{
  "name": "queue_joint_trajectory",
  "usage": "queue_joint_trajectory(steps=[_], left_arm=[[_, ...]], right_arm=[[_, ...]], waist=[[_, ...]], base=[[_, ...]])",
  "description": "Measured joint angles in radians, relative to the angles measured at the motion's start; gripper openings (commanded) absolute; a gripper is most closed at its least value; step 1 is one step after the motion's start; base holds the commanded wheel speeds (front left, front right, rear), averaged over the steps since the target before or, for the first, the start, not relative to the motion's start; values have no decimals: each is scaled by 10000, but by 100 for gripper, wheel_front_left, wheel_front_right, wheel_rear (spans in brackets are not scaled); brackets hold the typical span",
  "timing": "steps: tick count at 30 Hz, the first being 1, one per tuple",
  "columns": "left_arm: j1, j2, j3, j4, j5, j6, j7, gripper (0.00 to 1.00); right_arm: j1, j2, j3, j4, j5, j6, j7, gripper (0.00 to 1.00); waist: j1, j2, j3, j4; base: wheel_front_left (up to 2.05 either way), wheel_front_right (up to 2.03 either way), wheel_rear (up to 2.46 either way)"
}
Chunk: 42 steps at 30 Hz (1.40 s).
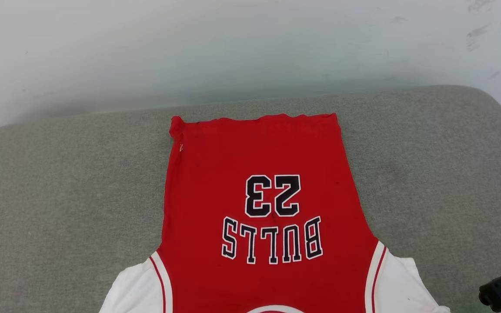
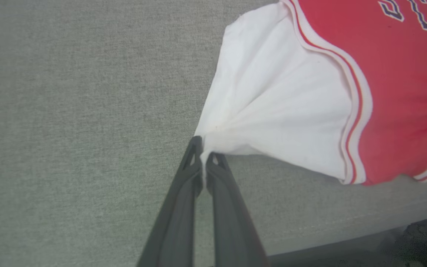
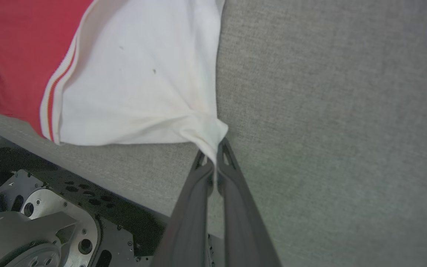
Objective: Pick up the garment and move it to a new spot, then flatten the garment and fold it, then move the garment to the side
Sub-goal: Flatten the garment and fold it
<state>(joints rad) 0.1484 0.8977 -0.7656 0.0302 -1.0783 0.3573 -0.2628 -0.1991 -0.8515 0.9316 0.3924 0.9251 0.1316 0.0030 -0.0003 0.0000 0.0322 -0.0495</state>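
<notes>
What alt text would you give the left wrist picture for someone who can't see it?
The left hand, shut, pinches the tip of the white sleeve of a red shirt spread over a grey fabric cushion.

Garment collar, sleeves cut off, head view bottom edge.

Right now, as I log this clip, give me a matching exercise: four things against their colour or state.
A left claw
B right claw
C garment
D cushion

1 grey, underneath
2 shut on right-side sleeve
3 red body lying flat, print upside down in head view
4 shut on left-side sleeve

Pairs: A-4, B-2, C-3, D-1
</notes>
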Motion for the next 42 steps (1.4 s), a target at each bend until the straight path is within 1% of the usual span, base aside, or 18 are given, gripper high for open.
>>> queue_joint_trajectory(steps=[3,4,5,6,10,15,19,22,24,26,28,31,36,38,42], left_arm=[[57,-92,211,-169,222,50,0,0],[31,-140,297,-255,307,84,0,0],[-28,-194,353,-330,428,130,0,0],[-107,-236,407,-403,514,136,0,0],[-365,-290,646,-713,930,240,0,0],[-591,-360,997,-1195,1463,408,0,0],[-810,-548,1281,-1620,1799,433,0,0],[-1003,-619,1331,-1848,2115,426,0,0],[-1179,-700,1360,-1985,2320,412,0,0],[-1380,-777,1377,-2104,2497,378,0,0],[-1585,-880,1356,-2215,2608,290,0,0],[-1853,-968,1346,-2316,2815,209,0,0],[-2334,-1304,1363,-2451,3139,92,0,0],[-2546,-1482,1373,-2458,3294,13,0,0],[-2876,-1837,1369,-2441,3568,-169,0,0]], right_arm=[[267,82,-520,-132,-125,-2,267,0],[289,140,-769,-190,-194,-2,328,8],[290,190,-972,-288,-278,-2,422,47],[286,224,-1198,-384,-364,-2,499,100],[-92,159,-2399,-930,-869,-6,704,100],[-1149,38,-4240,-2010,-1432,-6,1179,100],[-2323,165,-5405,-2696,-1983,-6,2071,100],[-3486,349,-5846,-2997,-2265,-6,3010,100],[-4423,479,-5921,-2949,-2299,-6,3931,100],[-5306,635,-5768,-2823,-2341,-4,4888,100],[-6296,784,-5574,-2466,-2364,-6,5910,100],[-7565,909,-5101,-1864,-2117,-6,7754,100],[-9110,1011,-4725,-775,-1958,-8,10500,100],[-9518,1045,-4671,-499,-2125,-6,11285,100],[-10136,1404,-5014,59,-2378,-8,12180,100]], waist=[[0,0,54,46],[1,0,92,57],[0,0,136,71],[0,0,185,82],[1,0,430,114],[3,0,888,209],[4,0,1380,403],[4,0,1810,615],[4,0,2132,772],[4,0,2467,930],[5,0,2802,1115],[5,0,3283,1417],[5,0,4076,1945],[6,0,4397,2154],[6,0,5010,2550]], base=[[0,0,0],[0,0,0],[0,0,0],[0,0,0],[0,0,0],[0,0,0],[0,0,0],[0,0,0],[0,0,0],[0,0,0],[0,0,0],[0,0,0],[0,0,0],[0,0,0],[0,0,0]])
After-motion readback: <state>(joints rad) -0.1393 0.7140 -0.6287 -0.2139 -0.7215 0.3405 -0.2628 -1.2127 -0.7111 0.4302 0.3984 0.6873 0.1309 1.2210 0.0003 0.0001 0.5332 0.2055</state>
